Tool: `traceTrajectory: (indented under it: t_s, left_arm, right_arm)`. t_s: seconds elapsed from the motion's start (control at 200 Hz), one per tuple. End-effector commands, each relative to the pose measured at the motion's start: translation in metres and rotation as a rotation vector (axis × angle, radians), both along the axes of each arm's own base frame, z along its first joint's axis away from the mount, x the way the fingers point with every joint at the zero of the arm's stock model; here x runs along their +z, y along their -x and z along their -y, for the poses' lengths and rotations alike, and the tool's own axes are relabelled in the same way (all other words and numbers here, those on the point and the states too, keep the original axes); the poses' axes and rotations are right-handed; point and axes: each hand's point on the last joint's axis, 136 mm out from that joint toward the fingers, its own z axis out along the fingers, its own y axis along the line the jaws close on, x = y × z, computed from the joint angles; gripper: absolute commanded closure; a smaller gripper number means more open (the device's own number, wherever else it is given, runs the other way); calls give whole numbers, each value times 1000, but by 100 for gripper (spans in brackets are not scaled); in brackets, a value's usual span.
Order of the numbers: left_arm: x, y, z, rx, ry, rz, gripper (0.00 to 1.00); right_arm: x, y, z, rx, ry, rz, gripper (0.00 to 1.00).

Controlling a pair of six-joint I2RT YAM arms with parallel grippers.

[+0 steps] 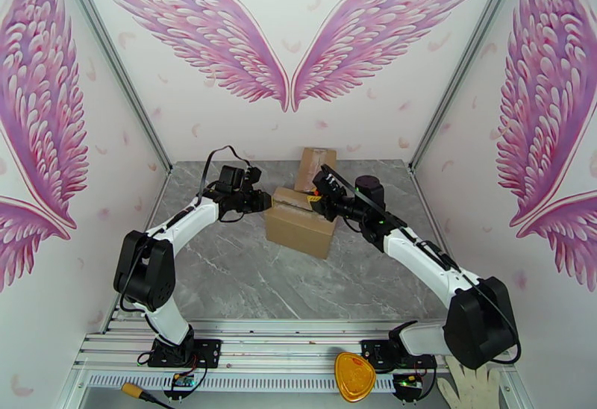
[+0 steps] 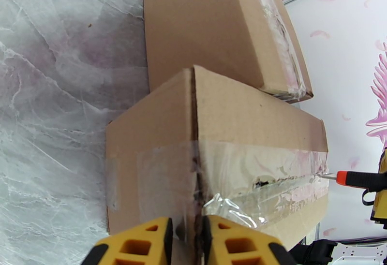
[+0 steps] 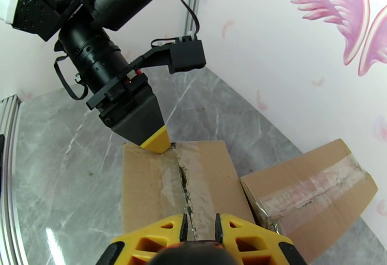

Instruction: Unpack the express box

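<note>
Express box [image 1: 298, 224] stands at the middle of the desk [image 1: 224, 283], nearer the far edge than the near one. Its flaps are down and its top seam is covered in clear tape [image 2: 271, 174], which is torn open along part of its length.

A second box [image 1: 315, 164], taped, lies just behind it toward the far edge.

Left gripper [image 1: 265, 200] is set against the box's left end at the top edge. Its fingers are nearly together astride the end seam; whether they pinch anything cannot be told.

Right gripper [image 1: 319, 198] is at the box's right end, clamped on an orange-handled tool [image 2: 360, 179]. The tool's metal tip touches the tape at that end.
</note>
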Motion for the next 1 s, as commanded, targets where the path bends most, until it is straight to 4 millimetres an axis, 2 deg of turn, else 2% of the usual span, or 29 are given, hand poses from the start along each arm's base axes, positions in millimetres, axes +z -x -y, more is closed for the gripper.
traceTrajectory:
  t_s: [0.0, 0.18, 0.315, 0.425, 0.57, 0.69, 0.83, 0.955, 0.999]
  left_arm:
    - [-109, 42, -43, 76, -270, -313, 75]
    - [-110, 42, -43, 76, -272, -314, 76]
    - [-111, 42, -43, 74, -272, -318, 76]
    - [-110, 41, -42, 74, -272, -317, 76]
    - [-110, 40, -41, 70, -273, -317, 76]
    - [-110, 41, -41, 72, -276, -320, 76]
    - [-111, 41, -40, 68, -277, -323, 77]
    - [-111, 42, -40, 66, -281, -326, 77]
    - [-112, 42, -41, 66, -284, -329, 77]
  right_arm:
    - [-10, -1, 17, -57, 36, -22, 100]
    - [-1, 1, 23, -65, 27, -2, 100]
    - [-10, 1, 27, -70, 45, -27, 100]
    - [0, 4, 31, -80, 49, 3, 100]
    - [-14, 3, 34, -79, 66, -42, 100]
    - [-7, 6, 37, -88, 53, -17, 100]
    - [-16, 6, 43, -97, 72, -51, 100]
    - [-4, 10, 45, -99, 74, -30, 100]
    - [-10, 9, 48, -106, 77, -34, 100]
